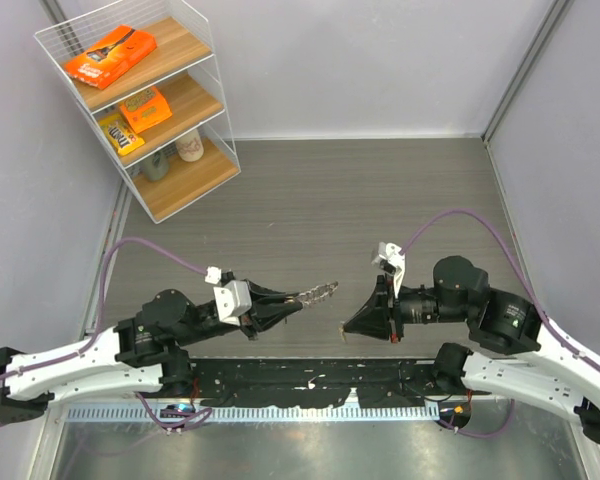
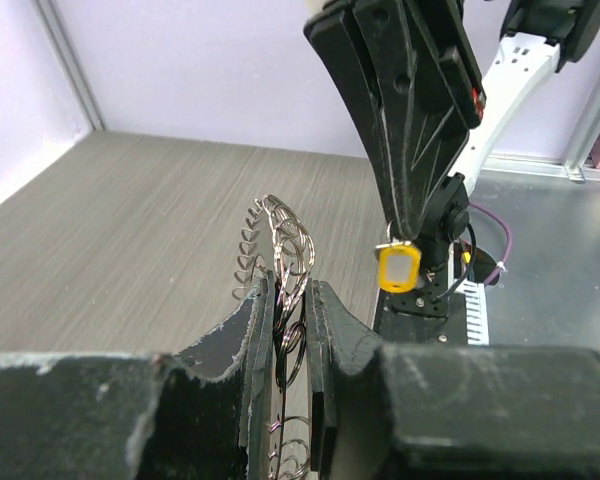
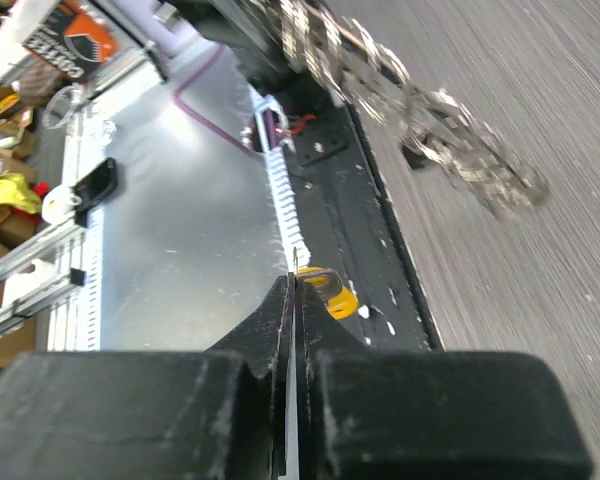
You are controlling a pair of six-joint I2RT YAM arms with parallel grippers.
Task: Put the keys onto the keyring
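Far left, back corner: wire shelf [image 1: 190,180] with snack packs [image 1: 110,55] on it, well apart from everything else.

Left arm [image 1: 170,325] comes in from the near-left edge and points right. Left jaws: narrow gap only, clamped on the keyring [image 1: 317,293]. The loop sits edge-on between the pads, part of it inside the jaws and the rest sticking out past the tips toward the right arm. Left wrist view: keyring [image 2: 285,240] stands up out of the gap, with small wire pieces fanning off its left side. It's held off the tabletop [image 1: 360,200], over the near middle.

Top view: the ring's free end and the right jaws are near each other, not touching.

Key [image 2: 398,268]: yellow head, pinched at the very tip of the right jaws. Right jaws: fully closed, no visible gap, gripping the key. Right wrist view: the yellow head [image 3: 330,291] pokes out just right of the tips, with a thin metal sliver showing between them. Can't tell how much of the blade is inside. Keyring [image 3: 420,105] is blurred at upper right, apart from the key.

Right arm [image 1: 460,295] comes in from the near-right and points left at the ring.
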